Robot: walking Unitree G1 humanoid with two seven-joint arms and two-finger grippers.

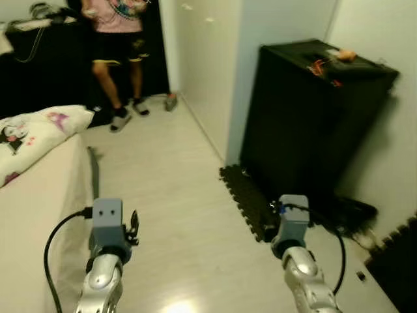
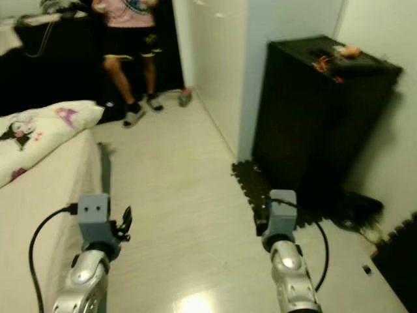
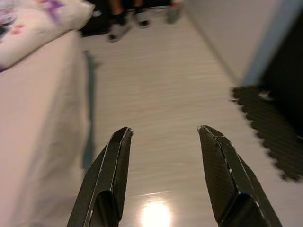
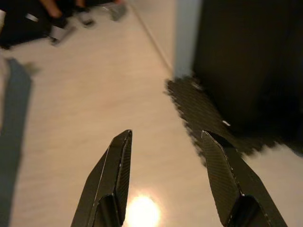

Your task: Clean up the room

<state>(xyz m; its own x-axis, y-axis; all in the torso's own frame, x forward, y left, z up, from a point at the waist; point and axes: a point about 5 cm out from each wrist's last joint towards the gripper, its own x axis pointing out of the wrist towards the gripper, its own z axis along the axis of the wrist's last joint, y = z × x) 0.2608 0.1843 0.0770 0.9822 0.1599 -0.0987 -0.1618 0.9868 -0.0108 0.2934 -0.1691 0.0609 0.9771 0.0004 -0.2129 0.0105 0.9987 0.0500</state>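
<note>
1. Left gripper (image 3: 163,135): jaws spread wide, holding nothing, over pale floor (image 1: 169,195).
2. Right gripper (image 4: 165,137): same, empty.
3. Bed (image 1: 32,195) at 9 o'clock.
4. Black mat (image 1: 251,199) and cabinet (image 1: 306,124) at 2 o'clock.
5. Person (image 1: 117,39) at 11 o'clock.

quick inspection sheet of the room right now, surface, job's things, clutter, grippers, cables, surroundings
surface: pale wood floor, glare spot near the robot
job's things: nothing held; loose shoe by the white wall
clutter: small items on the black cabinet; dark foam mat at its foot
grippers: left gripper open over floor; right gripper open over floor near the mat
cables: black cable looping from the left wrist, another at the right wrist
surroundings: bed with patterned pillow at left; person standing at the far end
</note>
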